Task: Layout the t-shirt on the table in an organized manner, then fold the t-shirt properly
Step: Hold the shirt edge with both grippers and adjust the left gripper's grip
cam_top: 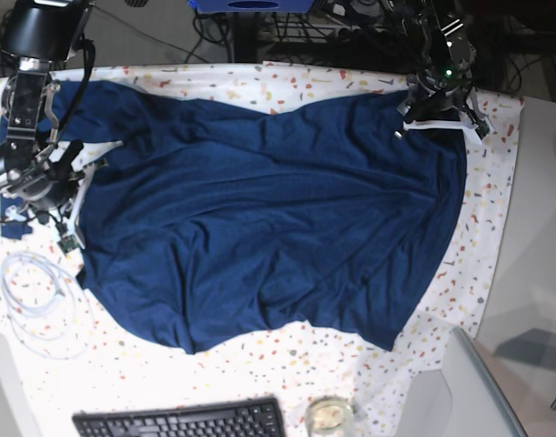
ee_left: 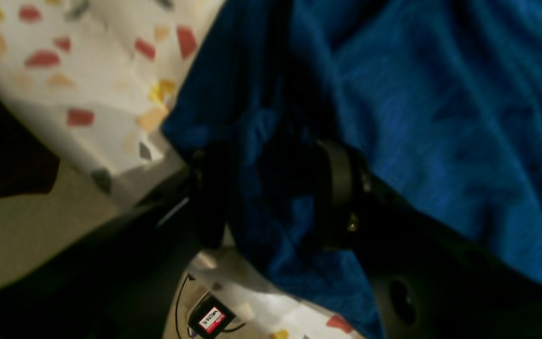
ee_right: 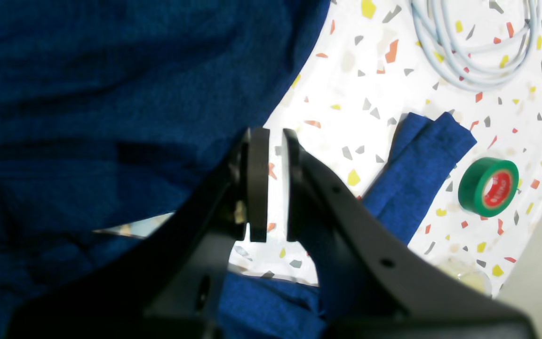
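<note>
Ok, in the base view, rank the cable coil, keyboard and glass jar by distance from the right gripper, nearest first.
From the right gripper:
1. Cable coil, just below it in the view, at the left edge.
2. Keyboard, bottom edge, left of centre.
3. Glass jar, bottom edge, right of centre.

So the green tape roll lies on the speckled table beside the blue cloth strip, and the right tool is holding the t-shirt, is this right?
Not quite. In the right wrist view the right tool holds nothing: only the speckled table shows in the narrow gap between its pads, beside the t-shirt. The green tape roll does lie beside the blue cloth strip.
</note>
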Tool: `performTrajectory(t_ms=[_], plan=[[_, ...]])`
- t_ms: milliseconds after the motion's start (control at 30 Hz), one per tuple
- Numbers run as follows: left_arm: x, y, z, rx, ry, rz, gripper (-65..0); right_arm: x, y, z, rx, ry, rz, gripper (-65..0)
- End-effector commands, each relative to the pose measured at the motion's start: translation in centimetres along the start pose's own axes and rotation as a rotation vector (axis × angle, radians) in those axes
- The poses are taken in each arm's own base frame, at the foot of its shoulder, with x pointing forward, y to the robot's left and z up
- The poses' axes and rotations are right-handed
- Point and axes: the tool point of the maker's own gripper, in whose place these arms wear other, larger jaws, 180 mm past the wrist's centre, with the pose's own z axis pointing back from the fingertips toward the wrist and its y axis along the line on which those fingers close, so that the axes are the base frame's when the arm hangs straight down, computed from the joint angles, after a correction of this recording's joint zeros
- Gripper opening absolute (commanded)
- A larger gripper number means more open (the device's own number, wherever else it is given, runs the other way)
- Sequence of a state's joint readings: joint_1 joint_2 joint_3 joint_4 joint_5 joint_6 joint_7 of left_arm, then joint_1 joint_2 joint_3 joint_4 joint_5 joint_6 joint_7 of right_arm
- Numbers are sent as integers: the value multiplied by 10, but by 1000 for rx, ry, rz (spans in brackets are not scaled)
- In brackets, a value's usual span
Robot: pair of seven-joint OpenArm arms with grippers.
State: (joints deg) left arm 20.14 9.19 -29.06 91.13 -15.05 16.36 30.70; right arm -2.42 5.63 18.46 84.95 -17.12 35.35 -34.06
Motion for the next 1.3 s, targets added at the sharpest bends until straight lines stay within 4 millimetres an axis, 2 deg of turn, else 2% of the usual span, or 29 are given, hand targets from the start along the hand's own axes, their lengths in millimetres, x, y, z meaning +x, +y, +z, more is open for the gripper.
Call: performTrajectory(t_ms=[0, 133, 200, 300, 400, 567, 633, 833, 1133, 1200, 1267], plan=[[12, -4, 1, -10, -41, 0, -378, 13, -12, 4, -30, -39, 1, -606], [14, -5, 2, -13, -46, 1, -380, 13, -12, 4, -30, -39, 1, -606], [15, -5, 2, -13, -48, 1, -425, 13, -12, 4, -30, -39, 1, -606], [15, -5, 2, -14, -47, 2, -535, 13, -12, 4, -30, -39, 1, -606], [14, -4, 2, -6, -46, 7, -566, 13, -12, 4, -30, -39, 1, -606], [14, 0, 2, 16, -43, 20, -564, 14, -12, 4, -30, -40, 2, -606], [6, -1, 2, 15, 4, 21, -564, 14, -12, 4, -30, -40, 2, -606], [25, -12, 11, -17, -18, 34, -563, 17, -13, 4, -33, -46, 1, -606], [22, -12, 9, -15, -10, 34, -561, 16, -14, 4, -34, -45, 2, -606], [22, -12, 9, -15, -10, 34, -523, 16, -14, 4, -34, -45, 2, -606], [22, -12, 9, -15, -10, 34, -436, 17, -14, 4, -34, -46, 2, -606]])
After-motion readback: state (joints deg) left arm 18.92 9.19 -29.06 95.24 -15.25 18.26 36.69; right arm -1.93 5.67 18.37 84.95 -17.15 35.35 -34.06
